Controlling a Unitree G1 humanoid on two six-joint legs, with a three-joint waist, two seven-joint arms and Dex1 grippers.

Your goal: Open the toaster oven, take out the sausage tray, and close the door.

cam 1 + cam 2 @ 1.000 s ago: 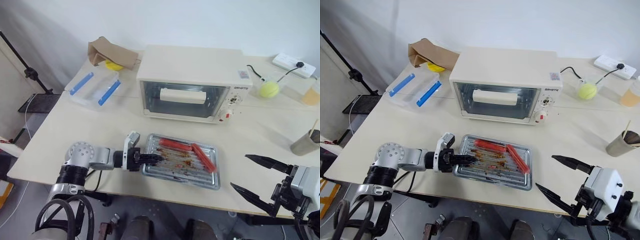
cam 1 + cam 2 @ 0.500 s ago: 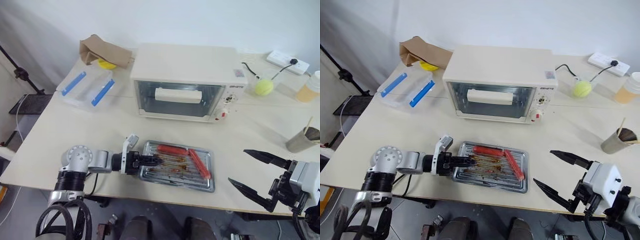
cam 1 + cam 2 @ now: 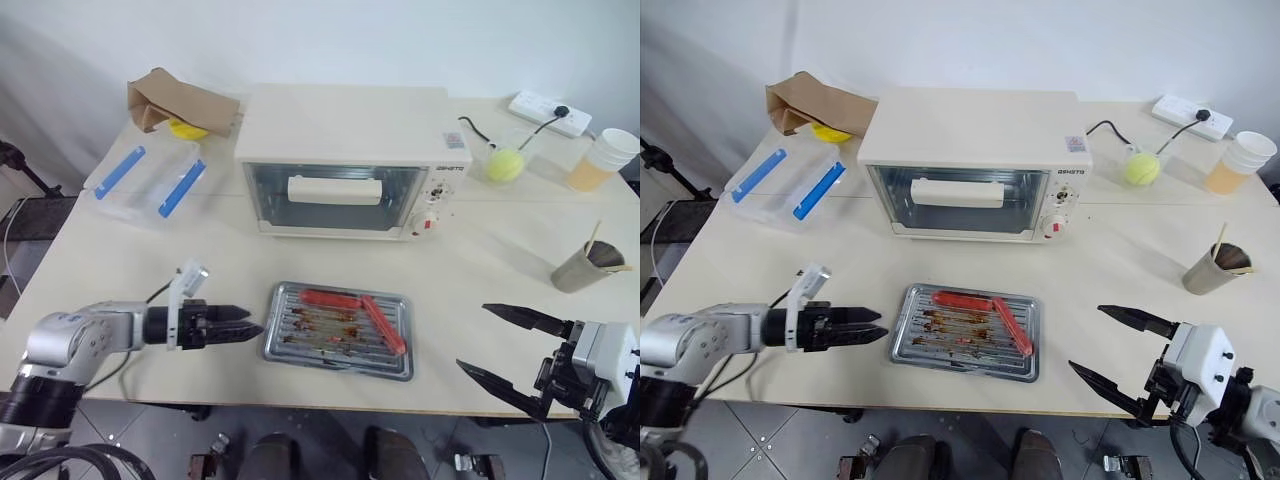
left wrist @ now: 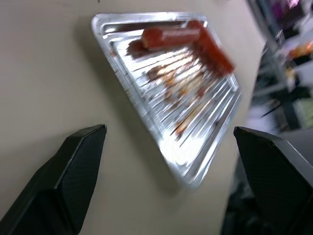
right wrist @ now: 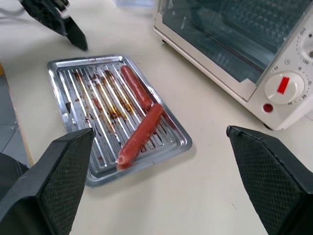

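Your worktop (image 3: 120, 260) is carrying the toaster oven (image 3: 345, 160), door (image 3: 335, 198) shut, brand lettering unreadable. The sausage tray (image 3: 340, 329) is lying before it, between your open left hand (image 3: 240, 322) and open right hand (image 3: 505, 343).

Left arm low at my left, forearm lying roughly level, reaching toward centre. Left gripper (image 3: 238, 325) empty, black fingers (image 3: 228, 313) parted, tips apart and closed on nothing; in left wrist view both fingers stand wide at either edge. Right arm at my lower right, wrist block pale, pointing inward toward centre. Right gripper (image 3: 484, 340) empty, its fingers (image 3: 520, 317) spread wide, one above the other in head views, tips well apart. Two grippers well apart from each other.
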